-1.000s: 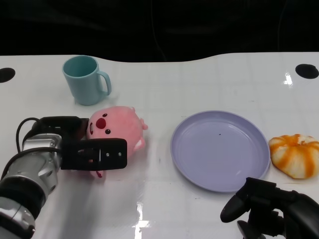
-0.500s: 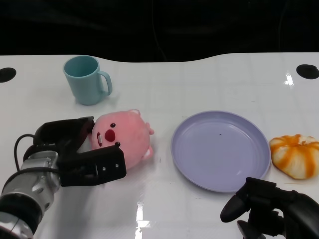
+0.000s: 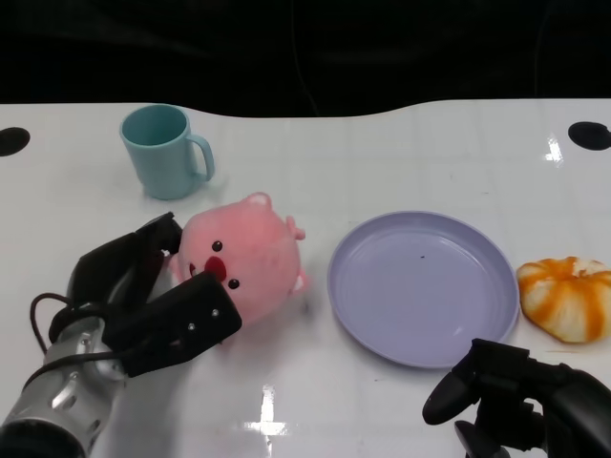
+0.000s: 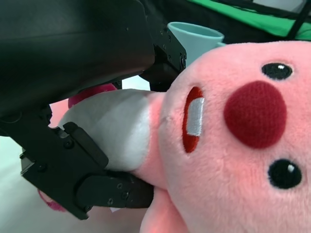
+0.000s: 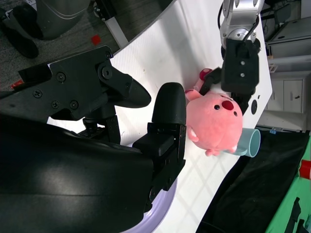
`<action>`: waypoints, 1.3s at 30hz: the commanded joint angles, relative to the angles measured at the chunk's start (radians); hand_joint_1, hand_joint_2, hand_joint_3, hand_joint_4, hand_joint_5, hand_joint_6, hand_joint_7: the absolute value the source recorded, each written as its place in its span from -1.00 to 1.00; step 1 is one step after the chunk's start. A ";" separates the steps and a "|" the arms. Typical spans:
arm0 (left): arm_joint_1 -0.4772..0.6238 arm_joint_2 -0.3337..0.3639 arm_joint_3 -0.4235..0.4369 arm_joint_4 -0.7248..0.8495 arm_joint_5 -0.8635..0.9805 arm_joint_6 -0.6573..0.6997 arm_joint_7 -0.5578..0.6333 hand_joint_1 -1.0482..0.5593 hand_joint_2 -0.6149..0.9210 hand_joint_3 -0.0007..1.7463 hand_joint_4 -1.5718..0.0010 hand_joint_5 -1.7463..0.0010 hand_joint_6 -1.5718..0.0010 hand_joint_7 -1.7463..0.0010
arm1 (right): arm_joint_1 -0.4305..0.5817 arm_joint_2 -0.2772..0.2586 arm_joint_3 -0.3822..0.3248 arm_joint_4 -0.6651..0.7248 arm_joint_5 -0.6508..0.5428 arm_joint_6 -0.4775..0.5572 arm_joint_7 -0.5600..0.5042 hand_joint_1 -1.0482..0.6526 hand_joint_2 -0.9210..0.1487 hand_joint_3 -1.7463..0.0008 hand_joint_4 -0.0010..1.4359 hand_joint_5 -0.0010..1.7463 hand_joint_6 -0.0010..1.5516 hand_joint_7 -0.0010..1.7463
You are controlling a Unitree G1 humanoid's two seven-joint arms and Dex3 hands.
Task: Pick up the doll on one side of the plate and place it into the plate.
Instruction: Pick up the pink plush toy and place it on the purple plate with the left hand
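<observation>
The doll point(image 3: 244, 263) is a round pink plush with a red nose and black eyes; it fills the left wrist view point(image 4: 228, 141) and shows small in the right wrist view point(image 5: 216, 122). My left hand point(image 3: 153, 301) grips it from the left side, tilted but still at the table top, just left of the lilac plate point(image 3: 422, 286). The fingers point(image 4: 97, 160) wrap its underside. The plate holds nothing. My right hand point(image 3: 520, 396) hangs above the table's near right edge with fingers curled around nothing.
A teal mug point(image 3: 164, 153) stands behind the doll at the back left. An orange-and-white plush bun point(image 3: 567, 297) lies right of the plate. Black round marks sit at both far corners of the white table point(image 3: 382, 153).
My left hand has closed on the doll and nudged it slightly right toward the plate, tilting it. The right hand has not moved.
</observation>
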 commanded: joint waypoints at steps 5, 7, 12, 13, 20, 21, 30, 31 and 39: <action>0.018 0.008 0.025 -0.214 -0.017 0.026 -0.085 0.10 0.29 0.60 -0.26 -1.00 -0.01 -1.00 | -0.003 -0.006 0.000 -0.002 0.000 0.002 -0.005 0.06 -0.67 0.00 -0.25 0.97 -0.36 0.58; 0.008 -0.008 0.026 -0.254 -0.023 0.050 -0.111 0.09 0.27 0.62 -0.26 -1.00 -0.02 -1.00 | -0.002 -0.006 0.002 -0.001 0.000 0.001 -0.004 0.06 -0.67 0.01 -0.25 0.97 -0.36 0.58; -0.023 -0.046 0.020 -0.320 -0.019 0.092 -0.165 0.05 0.37 0.42 -0.25 -1.00 0.03 -1.00 | -0.004 -0.005 0.013 -0.013 -0.007 0.019 -0.013 0.06 -0.69 0.03 -0.25 0.97 -0.37 0.58; -0.023 -0.049 0.022 -0.326 -0.018 0.097 -0.170 0.05 0.37 0.42 -0.26 -1.00 0.03 -1.00 | -0.005 -0.005 0.015 -0.015 -0.008 0.021 -0.015 0.06 -0.69 0.03 -0.25 0.97 -0.37 0.58; -0.097 -0.133 -0.018 -0.329 0.002 0.160 -0.220 0.08 0.31 0.48 -0.25 -1.00 -0.01 -0.89 | -0.006 -0.005 0.027 -0.009 -0.009 0.005 -0.014 0.05 -0.70 0.03 -0.24 0.97 -0.36 0.57; -0.111 -0.148 -0.028 -0.326 0.010 0.174 -0.221 0.08 0.30 0.47 -0.25 -1.00 -0.02 -0.87 | -0.007 -0.006 0.028 -0.010 -0.011 0.005 -0.014 0.05 -0.69 0.03 -0.24 0.97 -0.36 0.57; -0.204 -0.249 -0.092 -0.269 0.032 0.285 -0.264 0.06 0.26 0.55 -0.27 -1.00 0.00 -1.00 | -0.007 -0.013 0.037 -0.028 -0.013 0.024 -0.015 0.04 -0.69 0.05 -0.22 0.95 -0.36 0.55; -0.215 -0.259 -0.097 -0.256 0.033 0.294 -0.268 0.07 0.25 0.54 -0.26 -1.00 0.02 -1.00 | -0.007 -0.014 0.038 -0.030 -0.014 0.025 -0.015 0.04 -0.69 0.05 -0.22 0.95 -0.36 0.55; -0.278 -0.320 -0.139 -0.131 0.054 0.317 -0.249 0.06 0.32 0.41 -0.21 -1.00 0.08 -1.00 | -0.010 -0.015 0.050 -0.040 -0.020 0.032 -0.021 0.04 -0.69 0.04 -0.19 0.96 -0.35 0.54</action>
